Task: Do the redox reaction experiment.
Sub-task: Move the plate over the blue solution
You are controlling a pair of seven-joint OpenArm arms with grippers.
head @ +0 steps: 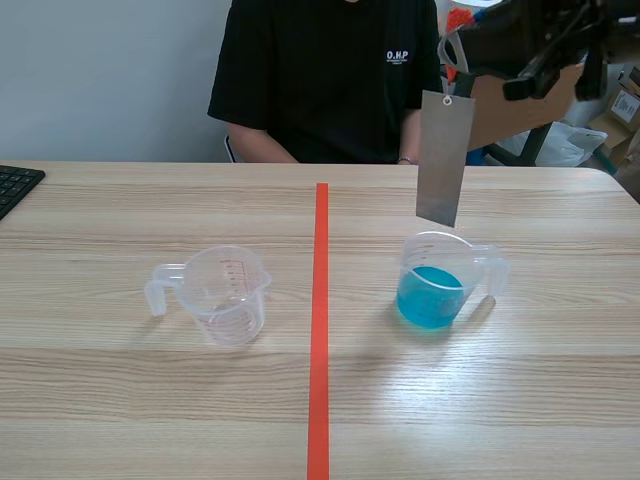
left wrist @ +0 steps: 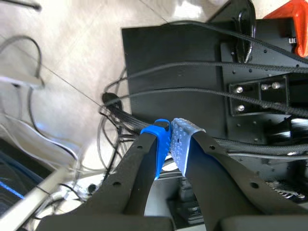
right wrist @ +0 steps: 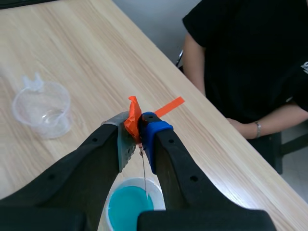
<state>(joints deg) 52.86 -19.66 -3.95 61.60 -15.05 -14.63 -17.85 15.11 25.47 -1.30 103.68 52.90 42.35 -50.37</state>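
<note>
A grey metal strip (head: 445, 158) hangs upright over the clear cup of blue liquid (head: 438, 283), its lower end just above the rim. My right arm (head: 530, 40) is raised at the table's far right. In the right wrist view my right gripper (right wrist: 137, 126) is shut on the strip's orange tab (right wrist: 133, 115). The strip shows edge-on as a thin line (right wrist: 144, 175) above the blue liquid (right wrist: 129, 209). An empty clear measuring cup (head: 222, 293) stands left of the tape line. My left gripper (left wrist: 169, 139) is shut on nothing, off the table above cables.
A person in a black shirt (head: 330, 70) sits across the table, forearms near the far edge. A keyboard corner (head: 15, 185) lies at the far left. The orange tape line (head: 320, 320) runs down the table's middle between the cups.
</note>
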